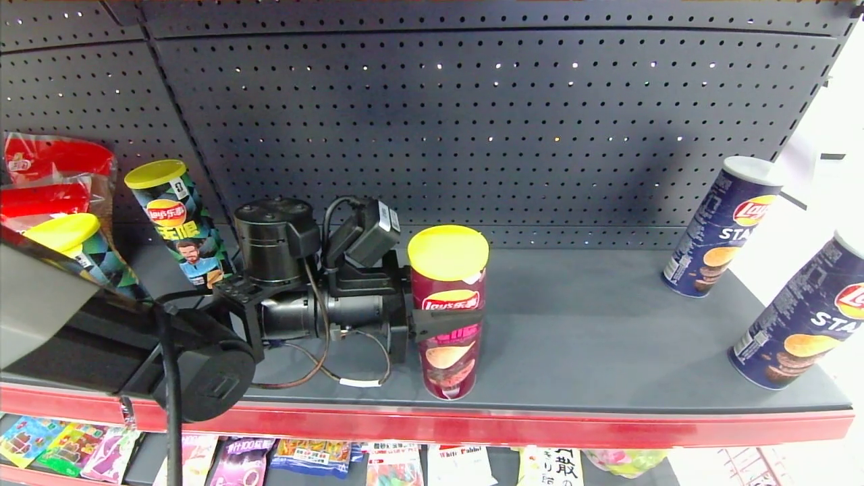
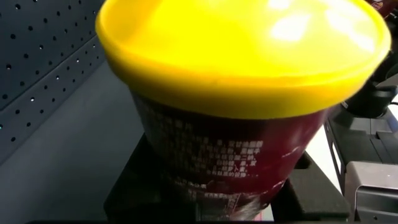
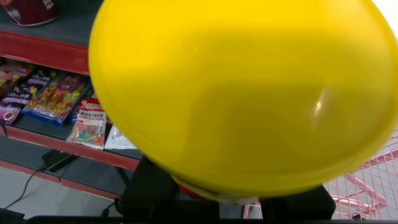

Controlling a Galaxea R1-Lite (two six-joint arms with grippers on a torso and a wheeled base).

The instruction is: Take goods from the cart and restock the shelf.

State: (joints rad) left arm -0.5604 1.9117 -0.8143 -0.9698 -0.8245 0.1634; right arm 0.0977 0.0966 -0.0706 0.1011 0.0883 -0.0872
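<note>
grey shelf (image 1: 594, 337), pegboard (image 1: 472, 121) behind — can (image 1: 449, 304) upright

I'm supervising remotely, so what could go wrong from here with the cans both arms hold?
The maroon can in the left gripper sits close to the shelf's red front edge; a nudge on release could tip it off. A loose cable by that wrist might snag. The right gripper holds a second yellow-lidded can off the shelf; a slip would drop it.

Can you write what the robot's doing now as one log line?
left gripper: shut on maroon can, upright at shelf front | right gripper: shut on second can, yellow lid
</note>
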